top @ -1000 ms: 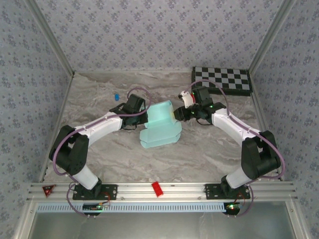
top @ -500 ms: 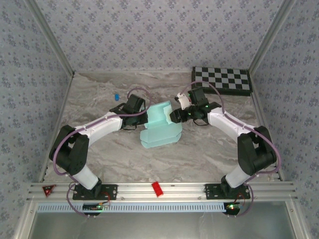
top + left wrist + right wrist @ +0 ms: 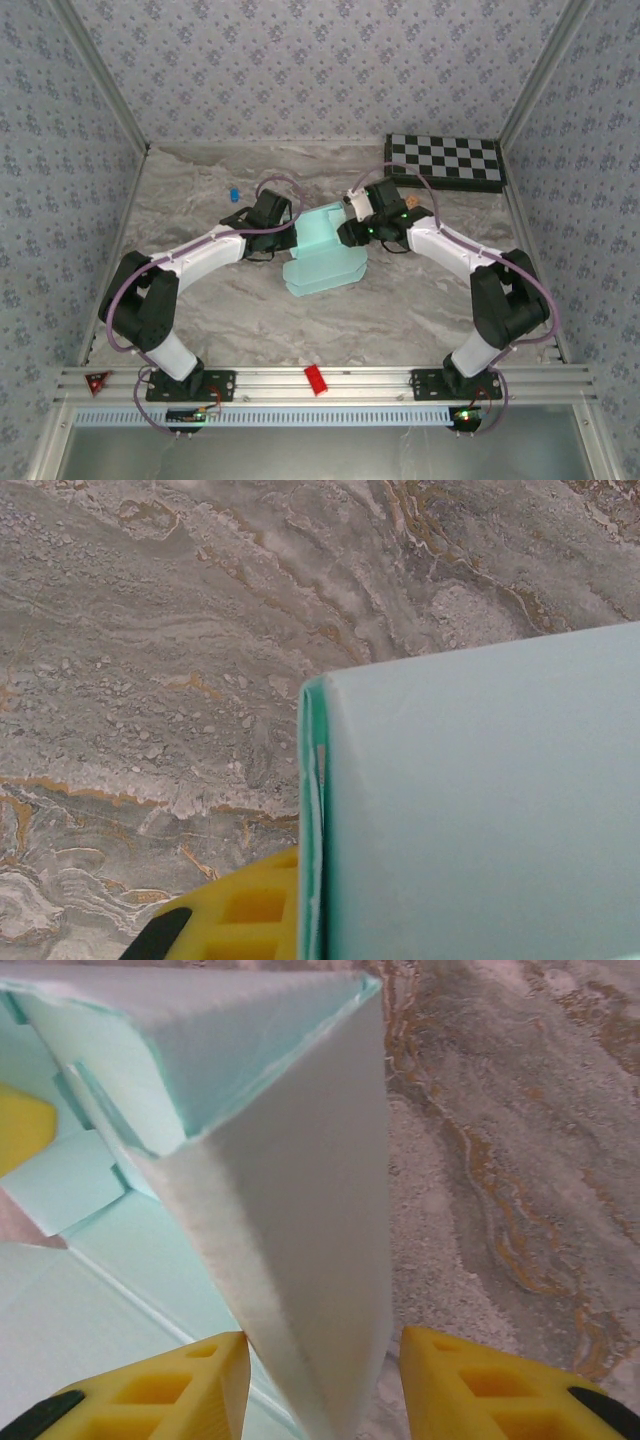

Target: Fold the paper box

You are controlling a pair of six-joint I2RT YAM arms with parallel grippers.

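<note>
The pale light-blue paper box [image 3: 322,252] lies partly folded mid-table, its far part raised into upright walls. My left gripper [image 3: 291,232] is shut on the box's left wall; in the left wrist view one yellow finger [image 3: 240,910] presses the card's edge [image 3: 312,810] and the other finger is hidden behind the card. My right gripper [image 3: 349,228] is at the box's right side. Its yellow fingers [image 3: 170,1385] stand apart astride an upright flap [image 3: 300,1220], the left one touching it and the right one clear: my right gripper [image 3: 325,1380] is open.
A black-and-white checkerboard [image 3: 445,160] lies at the back right. A small blue object [image 3: 232,192] sits at the back left of the marble table [image 3: 200,300]. A red block [image 3: 316,379] rests on the front rail. Patterned walls close in three sides.
My right gripper has moved left onto the box's right flap, and its jaws have widened. The left arm and the box's base have stayed put.
</note>
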